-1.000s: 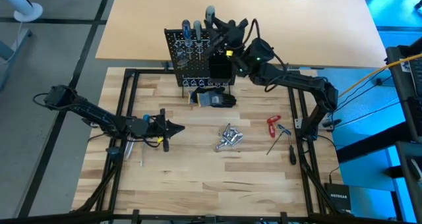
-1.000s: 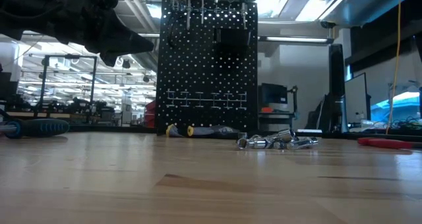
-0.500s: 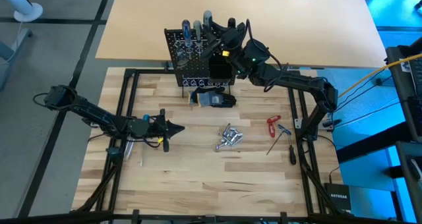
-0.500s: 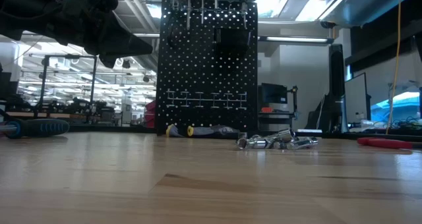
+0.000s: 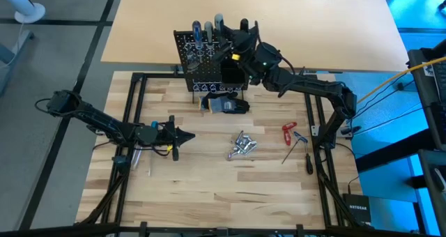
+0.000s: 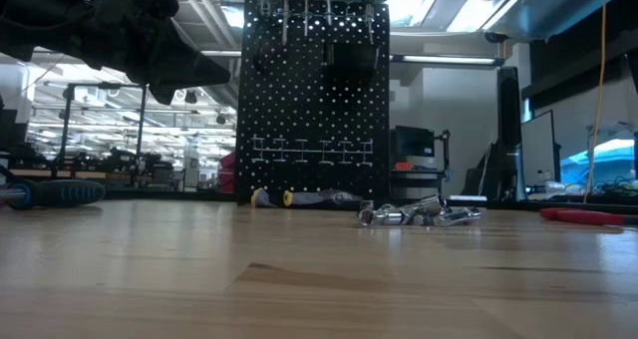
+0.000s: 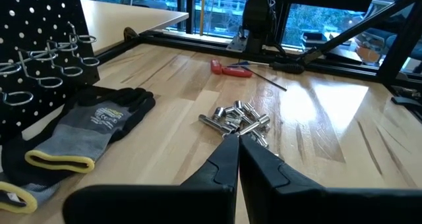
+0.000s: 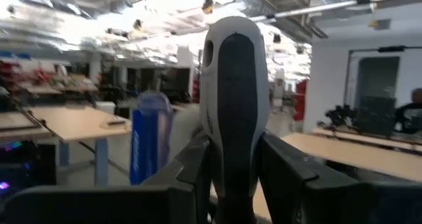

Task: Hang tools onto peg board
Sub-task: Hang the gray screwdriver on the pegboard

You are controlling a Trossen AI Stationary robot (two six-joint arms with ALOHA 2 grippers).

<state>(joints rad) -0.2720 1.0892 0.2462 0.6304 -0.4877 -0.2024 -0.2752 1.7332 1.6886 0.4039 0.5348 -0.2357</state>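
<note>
Peg board [image 5: 209,59] stands upright at the surface's [image 5: 209,181] far edge. Over its top, the right hand [image 5: 240,42] clasps a grey screwdriver [image 8: 234,92], apparently seating it in a ring holder. Next: release and lift clear. Left hand [image 5: 182,134] waits pinched closed, empty.

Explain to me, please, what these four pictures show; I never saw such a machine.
This is a robot with two dark arms at a wooden table. One camera looks down from above, one sits at table height, and one rides on each wrist. The right hand is up at the peg board, its fingers around a grey-and-black screwdriver handle. The left hand waits shut over the table. On the table lie silver metal pieces, grey gloves by the board, and a red-handled tool.
</note>
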